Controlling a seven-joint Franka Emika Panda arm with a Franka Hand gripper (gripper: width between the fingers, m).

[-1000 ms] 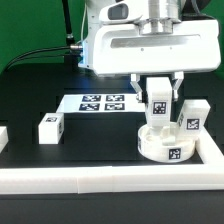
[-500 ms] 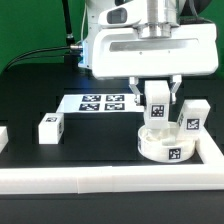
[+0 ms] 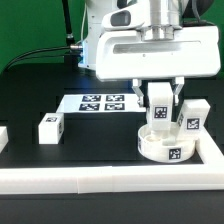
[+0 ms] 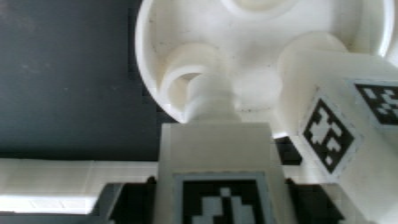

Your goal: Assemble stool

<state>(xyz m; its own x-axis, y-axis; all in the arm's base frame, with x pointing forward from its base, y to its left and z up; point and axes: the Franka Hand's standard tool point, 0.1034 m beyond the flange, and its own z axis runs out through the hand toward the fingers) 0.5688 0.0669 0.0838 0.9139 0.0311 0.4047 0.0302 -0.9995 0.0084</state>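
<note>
My gripper (image 3: 159, 105) is shut on a white tagged leg block (image 3: 158, 104), holding it upright over the round ring-like seat (image 3: 167, 146) at the exterior view's right. The block's lower end sits at the seat's top. In the wrist view the held leg block (image 4: 217, 170) runs down between my dark fingers (image 4: 128, 196) to a socket in the seat (image 4: 196, 50). A second leg block (image 3: 193, 117) stands in the seat on its right side. A third leg block (image 3: 49, 127) lies apart on the dark table at the left.
The marker board (image 3: 100, 102) lies flat behind the seat. Long white border rails run along the front (image 3: 110, 178) and the right side (image 3: 214, 150). A black cable (image 3: 35, 55) crosses the back left.
The gripper with the leg block has shifted very slightly down over the seat. Everything else is still.
</note>
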